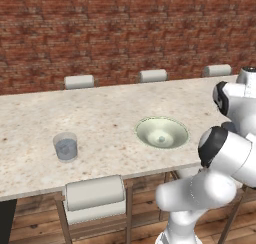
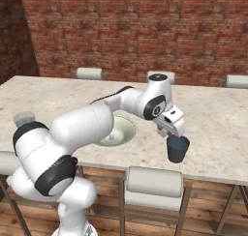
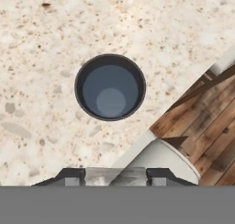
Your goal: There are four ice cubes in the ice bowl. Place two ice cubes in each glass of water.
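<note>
Starting with the left base view, the ice bowl (image 1: 162, 132) sits right of centre on the counter (image 1: 100, 113) with one pale ice cube (image 1: 161, 138) visible at its bottom, while the see-through glass (image 1: 65, 146) stands well apart at the lower left. Turning to the right base view, the gripper (image 2: 170, 133) hangs right of centre, above and to one side of the dark glass (image 2: 177, 149), which stands near the counter's front edge; the bowl lies to the left, partly behind the arm. Looking through the hand view, the dark glass's round mouth sits slightly above centre, straight ahead of the finger tips (image 3: 71, 176) at the bottom edge. These stand moderately apart, and whether a cube is pinched between them cannot be told. Any release would seemingly fall beside that opening.
</note>
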{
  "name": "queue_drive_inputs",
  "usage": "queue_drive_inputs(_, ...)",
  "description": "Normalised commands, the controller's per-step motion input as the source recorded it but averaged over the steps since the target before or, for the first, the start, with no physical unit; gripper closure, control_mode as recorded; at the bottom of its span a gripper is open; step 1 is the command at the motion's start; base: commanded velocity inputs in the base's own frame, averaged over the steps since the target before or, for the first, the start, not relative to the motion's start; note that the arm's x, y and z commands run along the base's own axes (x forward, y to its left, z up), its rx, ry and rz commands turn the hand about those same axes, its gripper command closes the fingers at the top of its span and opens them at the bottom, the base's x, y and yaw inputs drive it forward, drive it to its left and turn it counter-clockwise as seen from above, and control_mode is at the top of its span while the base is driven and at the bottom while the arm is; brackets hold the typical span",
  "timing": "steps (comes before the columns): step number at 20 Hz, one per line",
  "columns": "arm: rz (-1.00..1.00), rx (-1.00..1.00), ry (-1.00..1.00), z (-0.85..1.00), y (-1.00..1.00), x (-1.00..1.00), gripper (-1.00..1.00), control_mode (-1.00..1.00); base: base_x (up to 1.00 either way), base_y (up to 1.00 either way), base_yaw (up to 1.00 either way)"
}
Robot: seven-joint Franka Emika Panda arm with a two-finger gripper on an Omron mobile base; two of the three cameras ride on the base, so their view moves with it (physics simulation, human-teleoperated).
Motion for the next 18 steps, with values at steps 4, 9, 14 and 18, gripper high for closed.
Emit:
queue_drive_inputs(4,0.00,0.02,0.01,0.00,-0.27,0.15,1.00,-1.00,0.00,0.00,0.00)
queue_drive_inputs(9,0.00,0.02,0.00,-0.06,-0.01,0.25,1.00,-1.00,0.00,0.00,0.00)
queue_drive_inputs(14,0.00,0.00,0.00,-0.27,0.00,0.20,1.00,-1.00,0.00,0.00,0.00)
queue_drive_inputs(18,0.00,0.00,0.00,-0.36,-0.13,0.07,1.00,-1.00,0.00,0.00,0.00)
